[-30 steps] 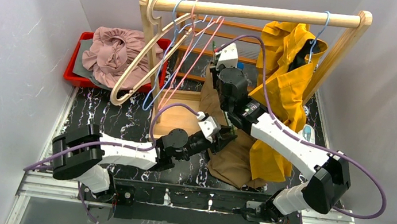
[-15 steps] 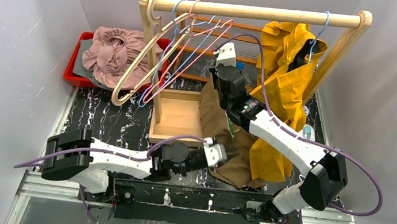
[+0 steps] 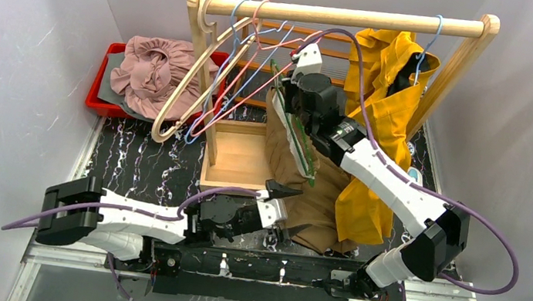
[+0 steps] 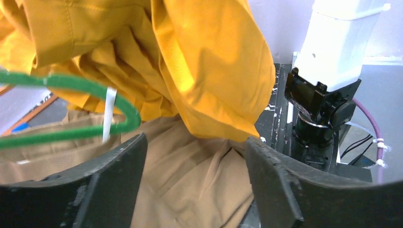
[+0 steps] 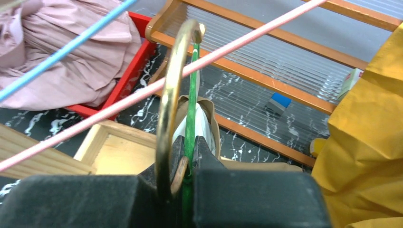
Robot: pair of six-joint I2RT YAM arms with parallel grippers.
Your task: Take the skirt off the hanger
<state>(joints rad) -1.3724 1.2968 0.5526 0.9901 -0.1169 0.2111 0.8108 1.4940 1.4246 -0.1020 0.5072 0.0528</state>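
surface: black white-veined tabletop (image 3: 137, 161), pale grey walls around it.
rack: light wooden clothes rail (image 3: 343, 14) across the upper middle of the overhead view, thin wire hangers (image 3: 238, 77) bunched at its left end.
right gripper (image 5: 185, 149): clamped tight on the green hanger (image 5: 191, 95) at its brass hook, held tilted in the centre, below the rail.
skirt: tan pleated fabric skirt (image 3: 322, 205) hangs from that hanger, lower centre, its hem bunched on the tabletop.
left gripper (image 4: 195, 180): fingers spread apart, gripping nothing, bottom centre, just beside the skirt's hem.
coat: mustard-yellow coat (image 3: 384, 119) right of the skirt, touching it.
bin: red plastic bin (image 3: 96, 93) holding pink cloth (image 3: 153, 69), upper left.
tray: shallow wooden tray (image 3: 235, 158), left of the skirt.
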